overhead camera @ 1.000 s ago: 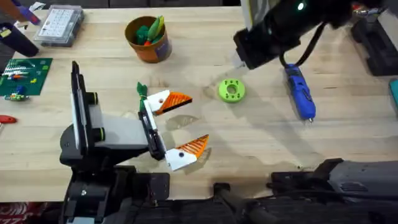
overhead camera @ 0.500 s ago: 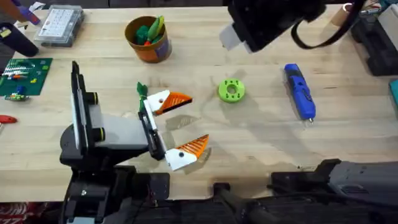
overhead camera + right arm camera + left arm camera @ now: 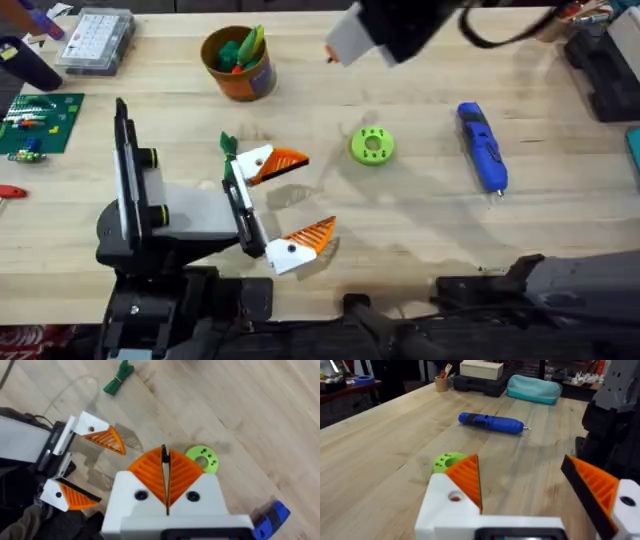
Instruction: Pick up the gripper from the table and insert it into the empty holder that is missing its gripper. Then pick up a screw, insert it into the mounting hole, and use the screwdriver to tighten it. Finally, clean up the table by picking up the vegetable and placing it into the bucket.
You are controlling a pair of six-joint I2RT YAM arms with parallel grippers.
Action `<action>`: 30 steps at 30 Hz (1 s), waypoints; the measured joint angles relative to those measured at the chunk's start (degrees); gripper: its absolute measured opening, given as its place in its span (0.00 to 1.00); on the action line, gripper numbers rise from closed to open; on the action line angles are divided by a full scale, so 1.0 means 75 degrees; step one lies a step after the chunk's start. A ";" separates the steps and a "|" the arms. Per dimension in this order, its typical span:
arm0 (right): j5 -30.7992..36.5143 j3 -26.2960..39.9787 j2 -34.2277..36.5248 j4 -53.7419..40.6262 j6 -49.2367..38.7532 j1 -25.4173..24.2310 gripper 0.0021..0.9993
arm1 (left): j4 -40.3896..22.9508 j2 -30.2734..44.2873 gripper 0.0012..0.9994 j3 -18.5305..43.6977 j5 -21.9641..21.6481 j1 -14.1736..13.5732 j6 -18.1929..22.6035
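Right claw point(image 3: 165, 472) raised, pads pressed together, holding a small dark screw; left claw point(image 3: 282, 206) spread; approach the green vegetable point(image 3: 118, 378) low, spreading wide across it.

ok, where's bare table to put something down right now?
Free: the strip between the green disc and the screwdriver, and the near stretch right of the left tool. The far strip between the bucket and the right tool is bare, but the arm hangs there. Crowded: around the left tool's open fingers and the far left corner.
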 joint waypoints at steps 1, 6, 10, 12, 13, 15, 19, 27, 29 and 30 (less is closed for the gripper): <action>-0.0071 0.0086 0.0115 -0.0046 -0.0063 0.0002 0.00 | 0.0000 -0.0001 0.99 0.0000 0.0000 0.0000 0.0000; -0.0247 0.0771 0.0652 -0.0641 -0.0487 0.0104 0.00 | 0.0000 -0.0001 0.99 0.0000 0.0000 0.0000 0.0000; -0.0285 0.1255 0.0868 -0.1003 -0.0819 0.0278 0.00 | 0.0000 0.0002 0.99 0.0000 0.0000 0.0000 0.0000; -0.0289 0.1406 0.0948 -0.1051 -0.0993 0.0388 0.00 | 0.0000 -0.0001 0.99 0.0000 0.0000 0.0000 0.0000; -0.0291 0.1453 0.0989 -0.1039 -0.1092 0.0456 0.00 | 0.0000 -0.0001 0.99 0.0000 0.0000 0.0000 0.0000; -0.0303 0.1488 0.1054 -0.1021 -0.1290 0.0605 0.00 | 0.0000 -0.0001 0.99 0.0000 0.0000 0.0000 0.0000; -0.0307 0.1489 0.1164 -0.1043 -0.1677 0.0934 0.00 | 0.0000 -0.0001 0.99 0.0000 0.0000 0.0000 0.0000; -0.0308 0.1489 0.1179 -0.1326 -0.2138 0.1130 0.00 | 0.0000 -0.0001 0.99 0.0000 0.0000 0.0000 0.0000; -0.0310 0.1489 0.1179 -0.1399 -0.2248 0.1158 0.00 | 0.0000 -0.0001 0.99 0.0000 0.0000 0.0000 0.0000; -0.0310 0.1489 0.1179 -0.1432 -0.2302 0.1182 0.00 | 0.0000 -0.0001 0.99 0.0000 0.0000 0.0000 0.0000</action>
